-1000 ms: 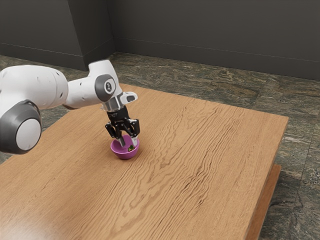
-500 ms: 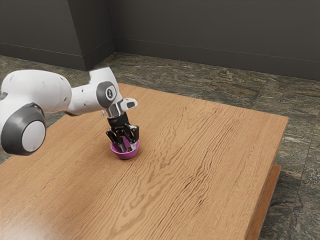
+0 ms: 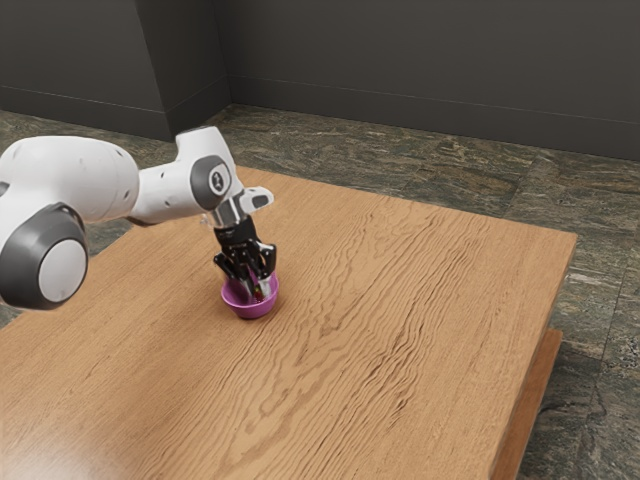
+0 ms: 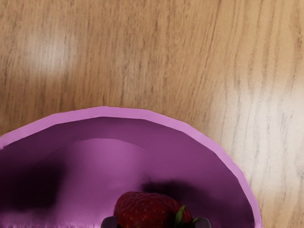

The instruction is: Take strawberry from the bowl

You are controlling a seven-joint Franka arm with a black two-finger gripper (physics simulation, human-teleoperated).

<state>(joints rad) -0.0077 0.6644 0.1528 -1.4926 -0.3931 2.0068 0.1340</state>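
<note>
My gripper (image 3: pixel 256 291) points down into the magenta bowl (image 3: pixel 250 312), its fingers drawn close around the red strawberry (image 3: pixel 260 295). In the wrist view the strawberry (image 4: pixel 147 208), with a bit of green leaf, is held between the two dark fingertips of the gripper (image 4: pixel 156 222), one on each side. The bowl (image 4: pixel 104 112) surrounds them, with shadows on its inner wall. Whether the strawberry still touches the bowl's bottom, I cannot tell.
The bowl stands on a wooden table (image 3: pixel 400 330), whose far edge and right-hand edge are visible in the exterior view. Stone floor (image 3: pixel 590 240) and a dark wall (image 3: pixel 430 70) lie beyond.
My hand went down into the bowl and has since risen slightly. The fingers, wide apart at first, have come together on the strawberry. The bowl has stayed in its place.
</note>
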